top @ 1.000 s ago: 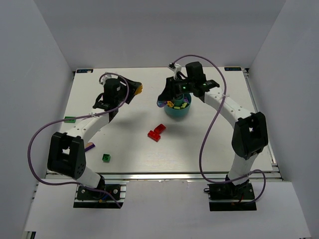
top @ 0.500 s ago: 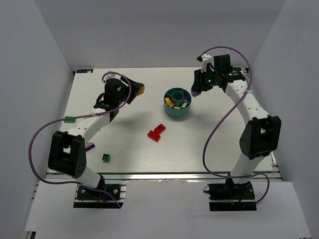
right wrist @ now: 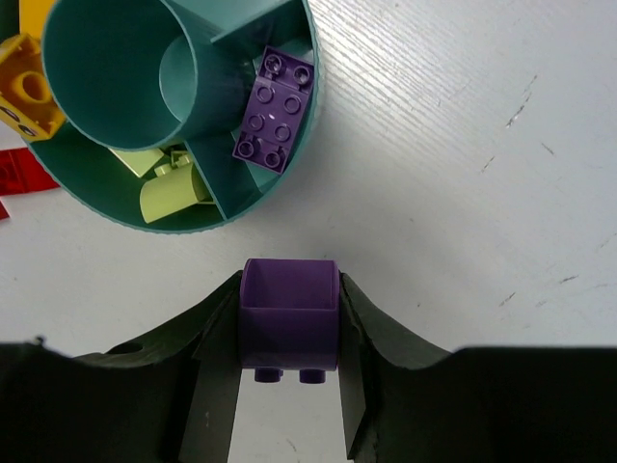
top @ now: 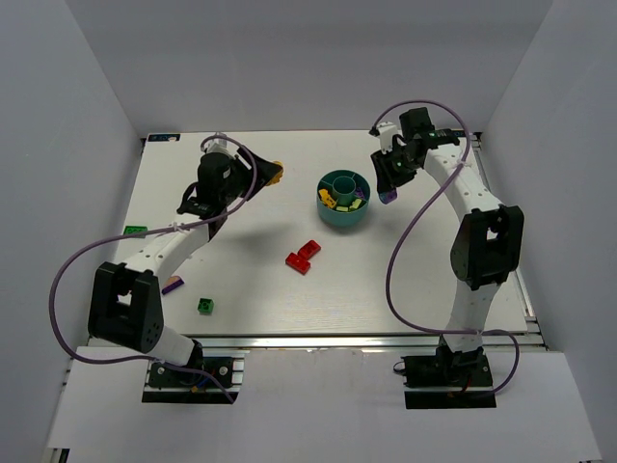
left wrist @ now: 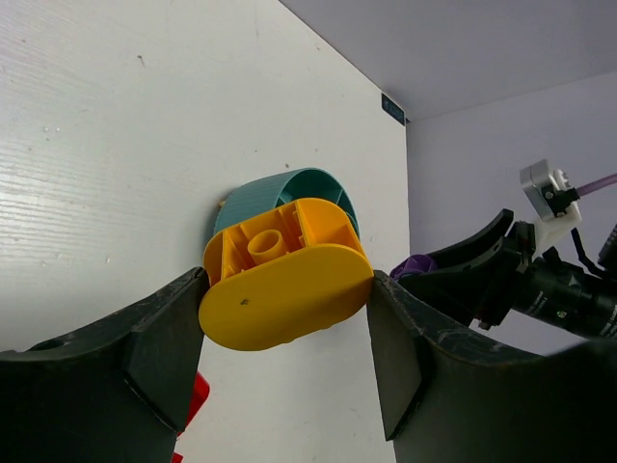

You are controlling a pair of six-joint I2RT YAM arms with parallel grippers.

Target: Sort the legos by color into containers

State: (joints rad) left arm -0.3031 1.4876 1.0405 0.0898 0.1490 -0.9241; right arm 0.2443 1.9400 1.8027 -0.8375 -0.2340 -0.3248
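No readable text, labels, brands or numbers in any view.

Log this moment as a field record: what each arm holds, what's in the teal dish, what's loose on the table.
left jaws: shut on the held yellow-orange brick
right jaws: shut on the held purple brick, just outside the teal dish
dish wedges: sorted purple brick; lime green pieces; sorted yellow-orange brick
centre well: no brick visible
loose on table: red bricks; dark green brick; lime green brick; purple piece beside the left arm
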